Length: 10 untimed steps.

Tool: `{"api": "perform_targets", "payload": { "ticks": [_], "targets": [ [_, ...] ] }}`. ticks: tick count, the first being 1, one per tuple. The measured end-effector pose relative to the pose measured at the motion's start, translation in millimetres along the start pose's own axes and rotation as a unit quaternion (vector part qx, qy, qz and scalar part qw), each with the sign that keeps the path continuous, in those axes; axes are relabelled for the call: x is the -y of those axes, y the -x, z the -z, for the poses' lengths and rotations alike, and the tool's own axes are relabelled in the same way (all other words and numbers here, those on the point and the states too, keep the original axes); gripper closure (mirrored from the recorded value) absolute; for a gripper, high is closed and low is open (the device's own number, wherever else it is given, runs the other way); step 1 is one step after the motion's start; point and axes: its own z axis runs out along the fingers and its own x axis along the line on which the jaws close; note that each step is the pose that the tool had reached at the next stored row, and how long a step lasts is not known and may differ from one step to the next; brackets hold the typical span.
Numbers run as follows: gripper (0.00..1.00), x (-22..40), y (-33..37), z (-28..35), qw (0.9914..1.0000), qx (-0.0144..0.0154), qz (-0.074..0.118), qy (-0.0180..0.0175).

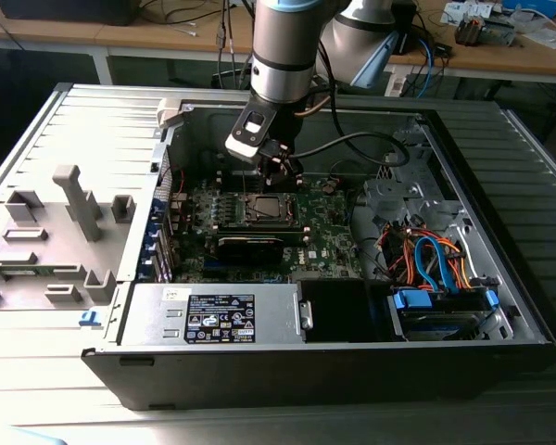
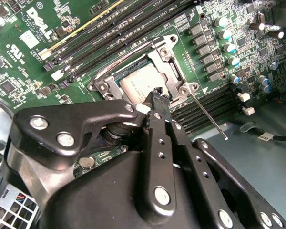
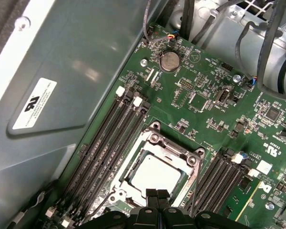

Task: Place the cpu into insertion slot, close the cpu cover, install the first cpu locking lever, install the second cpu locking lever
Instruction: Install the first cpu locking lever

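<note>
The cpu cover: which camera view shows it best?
The first wrist view: the cpu cover shows almost whole, framing the cpu. In the second wrist view the gripper hides part; the exterior view shows it from afar.

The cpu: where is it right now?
In both wrist views the cpu lies in the insertion slot, framed by the cpu cover, between the long black memory slots.

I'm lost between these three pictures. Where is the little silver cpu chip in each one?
Exterior view: the cpu sits mid-motherboard, just under the gripper.
Second wrist view: the cpu is the silvery patch inside the cpu cover, partly hidden by the gripper.
First wrist view: the cpu lies inside the cpu cover, next to the gripper.
Shared landmark: the gripper's tip, right beside the chip.
</note>
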Motion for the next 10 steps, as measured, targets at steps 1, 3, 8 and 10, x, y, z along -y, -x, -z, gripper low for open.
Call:
{"api": "perform_targets", "payload": {
  "ticks": [1, 3, 8, 10],
  "targets": [
    [0.89, 0.0, 0.0, 0.0, 1.0, 0.0, 0.0, 0.0],
    [0.89, 0.0, 0.0, 0.0, 1.0, 0.0, 0.001, 0.0],
    [0.89, 0.0, 0.0, 0.0, 0.99999, 0.0001, 0.004, -0.0001],
    [0.89, 0.0, 0.0, 0.0, 0.99999, 0.0002, 0.005, -0.0001]
  ]
}}
